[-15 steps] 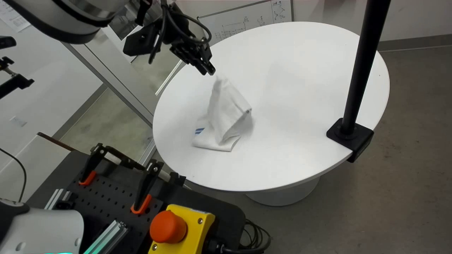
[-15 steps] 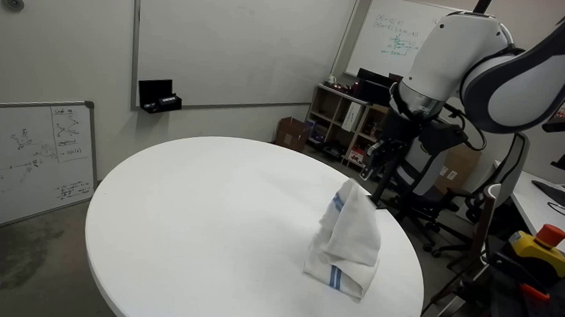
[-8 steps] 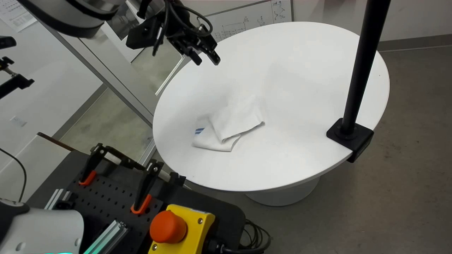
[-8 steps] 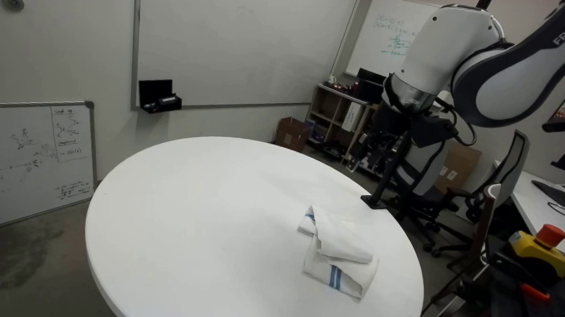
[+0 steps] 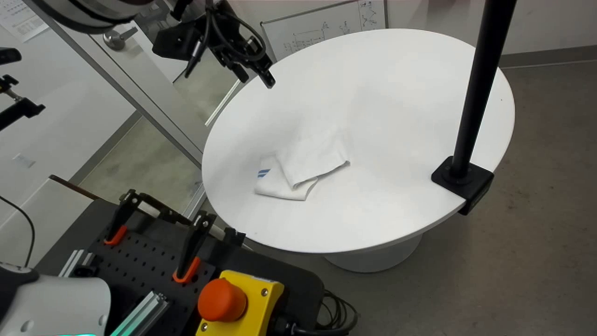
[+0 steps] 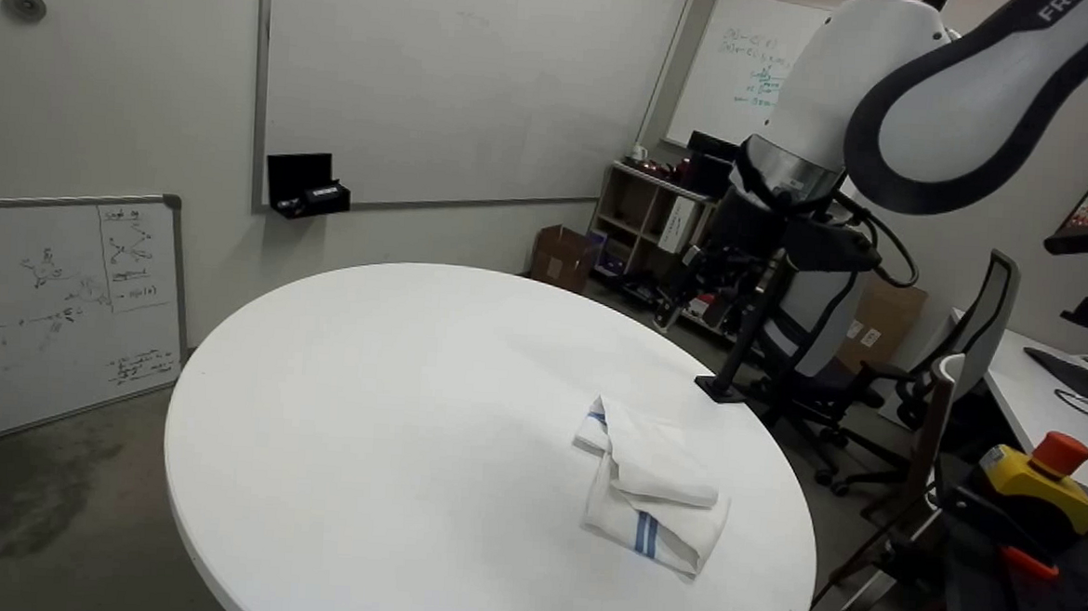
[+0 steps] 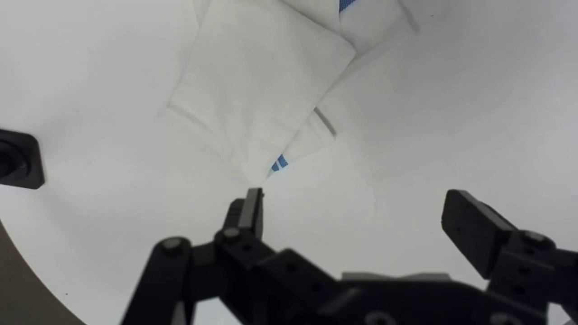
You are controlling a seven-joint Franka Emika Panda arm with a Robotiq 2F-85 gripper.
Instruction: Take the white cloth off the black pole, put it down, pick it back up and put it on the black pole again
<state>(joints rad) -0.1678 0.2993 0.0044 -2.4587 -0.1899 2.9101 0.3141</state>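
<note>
The white cloth [image 5: 313, 156] lies folded over and creased on the round tabletop, blue stripes showing at its edges. It also shows in an exterior view [image 6: 662, 461] and fills the upper middle of the wrist view [image 7: 262, 67]. My gripper [image 5: 256, 80] is above the table, apart from the cloth. In the wrist view my gripper [image 7: 354, 193] stands wide open, with only bare tabletop seen between its fingers. The black pole [image 5: 480, 93] rises upright from its black base at the table's edge; part of that base [image 7: 27, 158] appears at the wrist view's left.
The white round table [image 5: 396, 116] carries the cloth and the clamped pole base. Nearer the robot's mount are a yellow box with a red button [image 5: 240, 303] and orange-tipped clamps [image 5: 189, 252]. Chairs [image 6: 822, 329] and a shelf [image 6: 651, 218] stand beyond the table.
A second ago a corner of the cloth stood raised just under the fingers. The gripper has opened, that corner has dropped flat onto the table, and the arm has drawn up and away.
</note>
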